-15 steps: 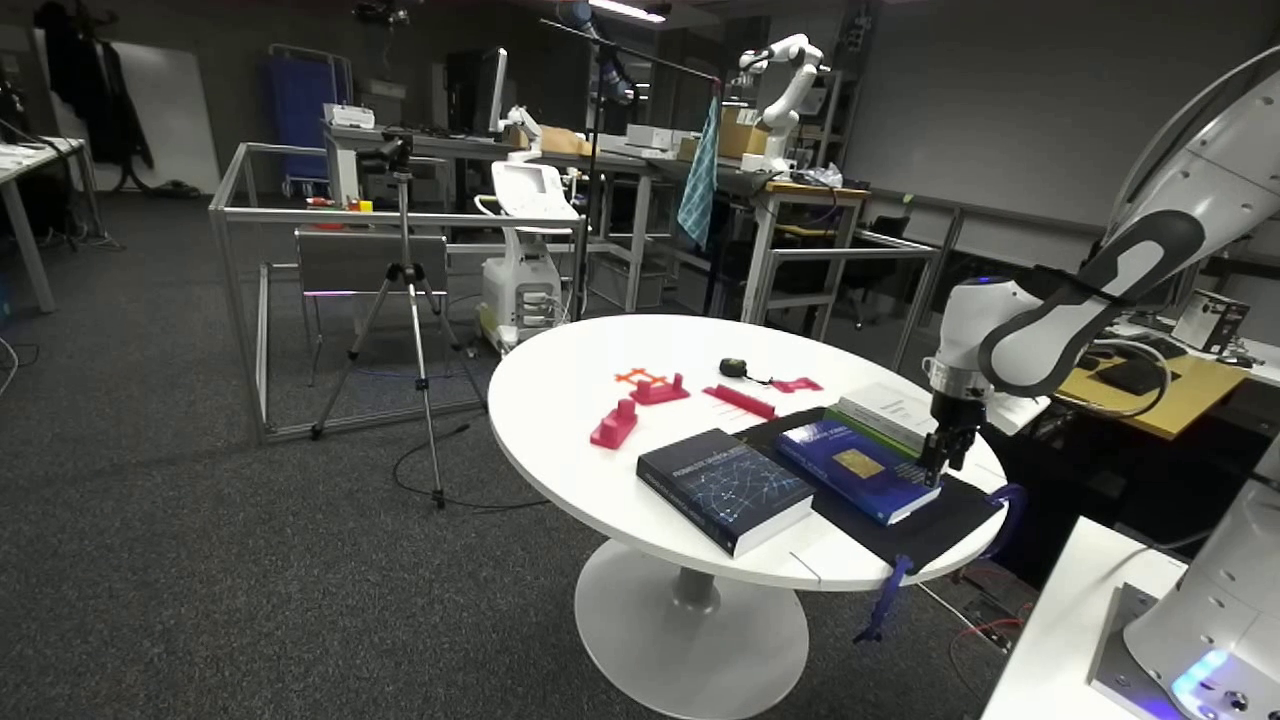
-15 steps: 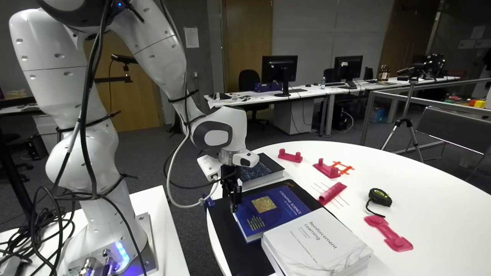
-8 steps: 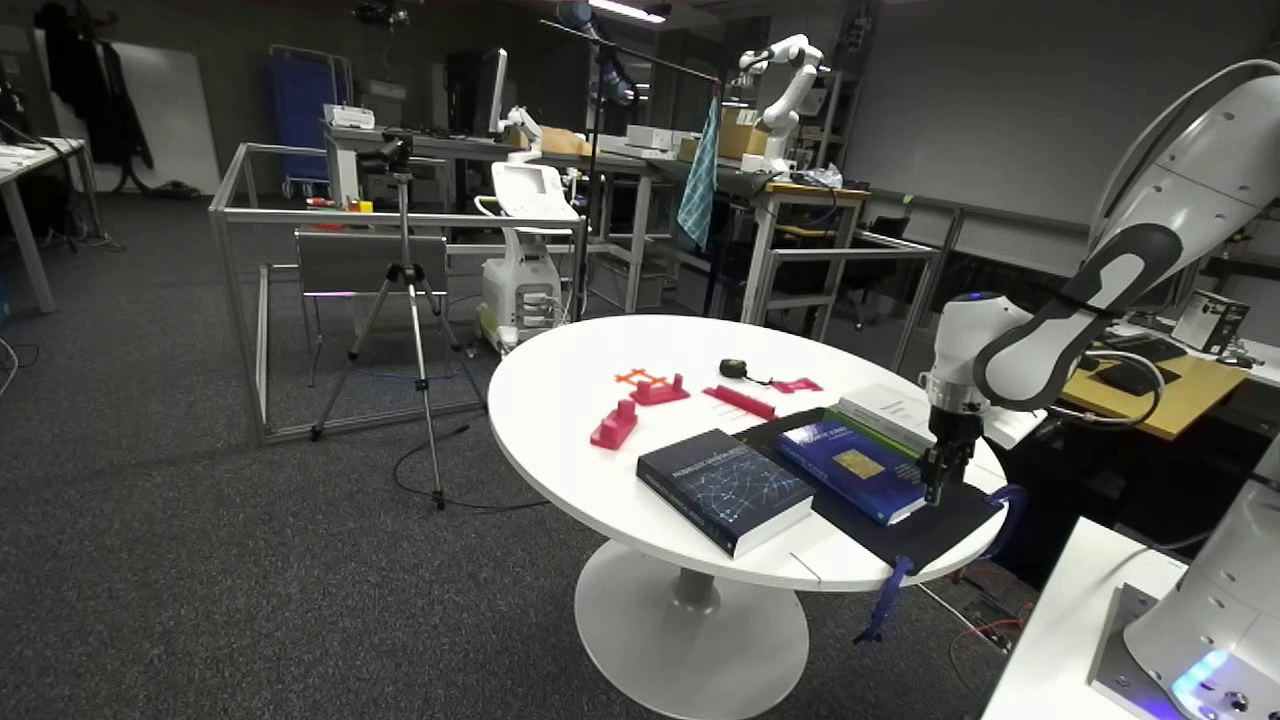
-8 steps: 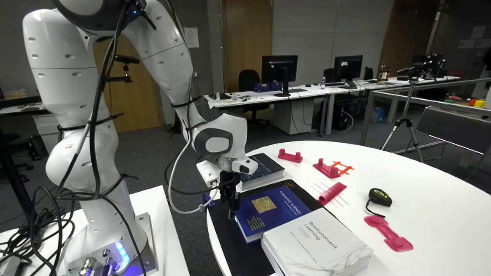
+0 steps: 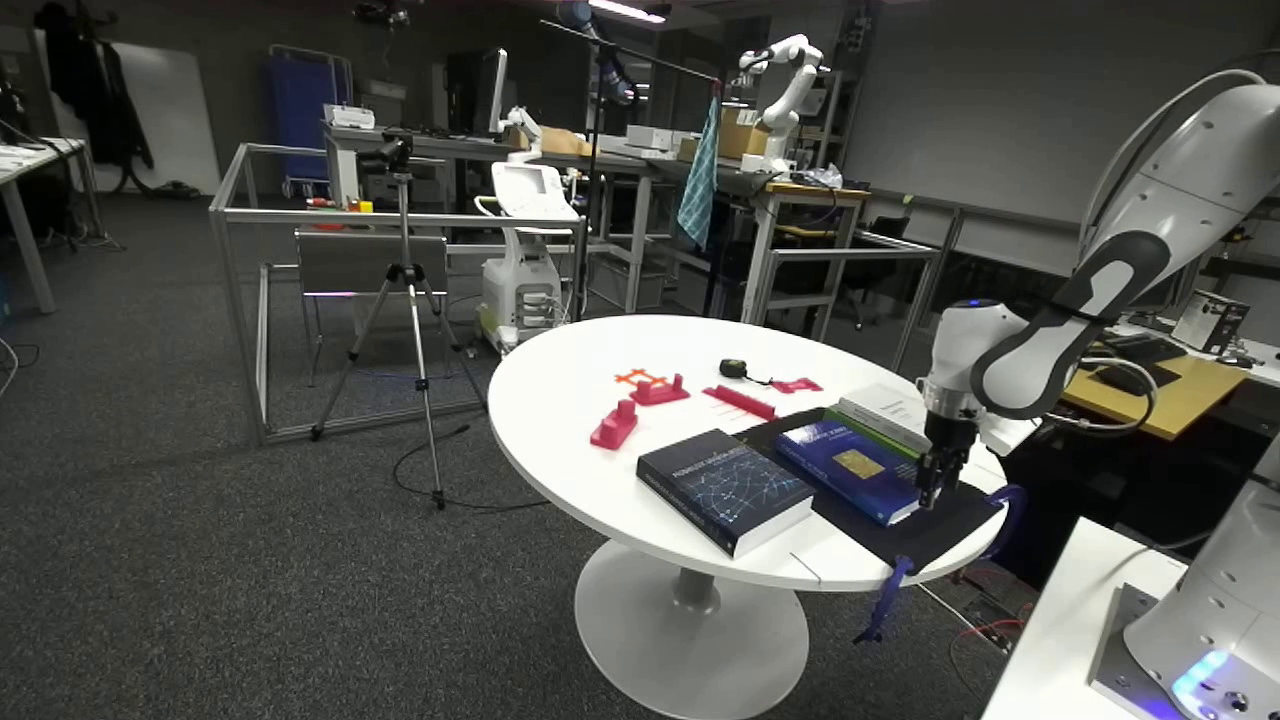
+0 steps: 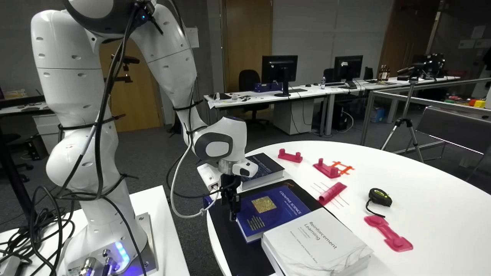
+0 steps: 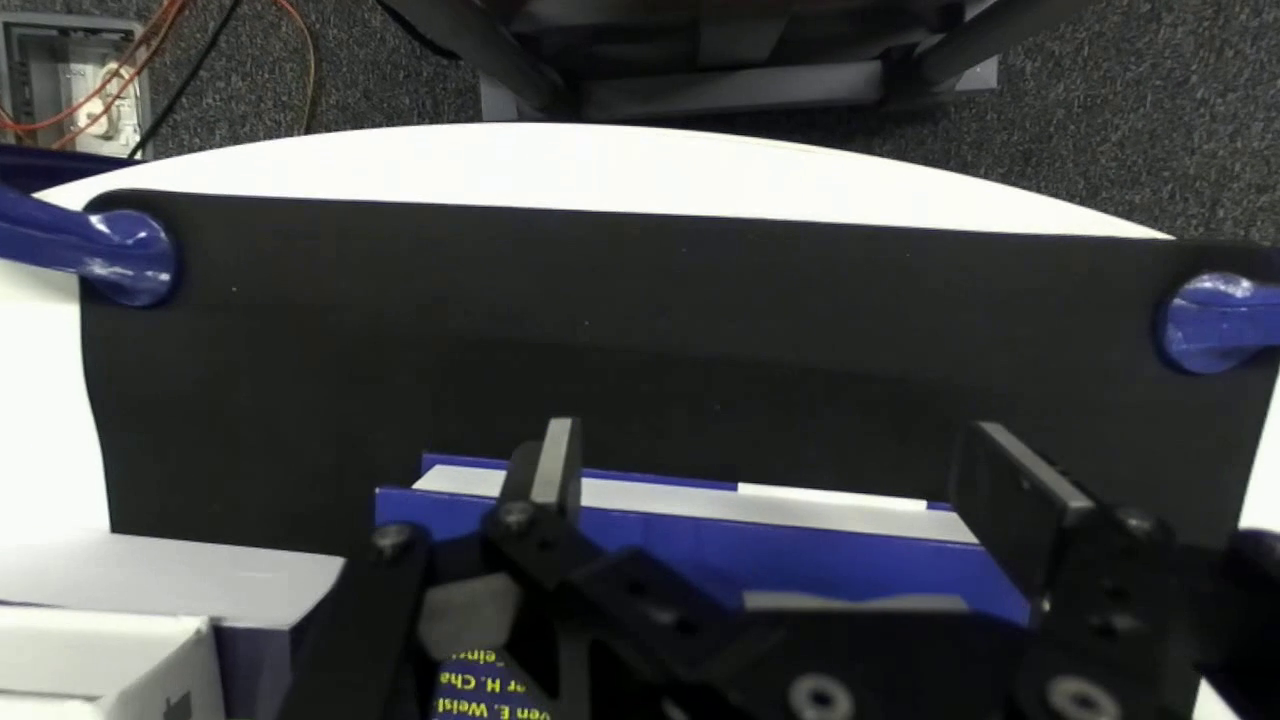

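My gripper (image 7: pixel 770 435) is open, its two fingers (image 7: pixel 558 465) wide apart with nothing held between them. Beyond and below the fingers, the page edge of a blue book (image 7: pixel 760 560) runs across the gap; any contact cannot be made out. In both exterior views the gripper (image 5: pixel 930 498) points down at the near end of the blue book (image 6: pixel 282 205), titled "Cognitive Science", just above a black mat (image 6: pixel 245 251). On the book's two sides lie a thick white "Reinforcement Learning" book (image 6: pixel 318 245) and a dark book with a network pattern (image 5: pixel 728 490).
Blue clamps (image 7: pixel 130 258) sit at the mat's corners by the edge of the round white table (image 5: pixel 560 400). Farther back on it are pink printed parts (image 6: pixel 389 234), an orange lattice piece (image 6: pixel 342 168) and a tape measure (image 6: pixel 379 197). A cable (image 6: pixel 184 214) loops beside the wrist.
My gripper has come down and shifted slightly at the blue book's near end, the arm folding lower with it. Books, mat and small parts stay where they were.
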`<move>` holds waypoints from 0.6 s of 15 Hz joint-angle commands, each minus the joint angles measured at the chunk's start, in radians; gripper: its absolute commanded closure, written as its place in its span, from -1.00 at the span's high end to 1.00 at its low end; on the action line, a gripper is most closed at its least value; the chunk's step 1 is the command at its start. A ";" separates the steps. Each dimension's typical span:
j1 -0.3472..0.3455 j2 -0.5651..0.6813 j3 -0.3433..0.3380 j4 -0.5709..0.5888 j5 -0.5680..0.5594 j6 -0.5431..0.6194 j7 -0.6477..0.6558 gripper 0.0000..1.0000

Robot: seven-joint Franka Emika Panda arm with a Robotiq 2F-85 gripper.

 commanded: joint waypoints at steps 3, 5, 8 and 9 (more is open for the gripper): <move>0.026 0.087 -0.023 0.014 0.002 0.094 0.001 1.00; 0.031 0.108 -0.028 0.022 0.004 0.113 0.002 1.00; 0.033 0.134 -0.033 0.039 0.016 0.121 -0.008 1.00; 0.034 0.141 -0.035 0.047 0.020 0.118 -0.011 1.00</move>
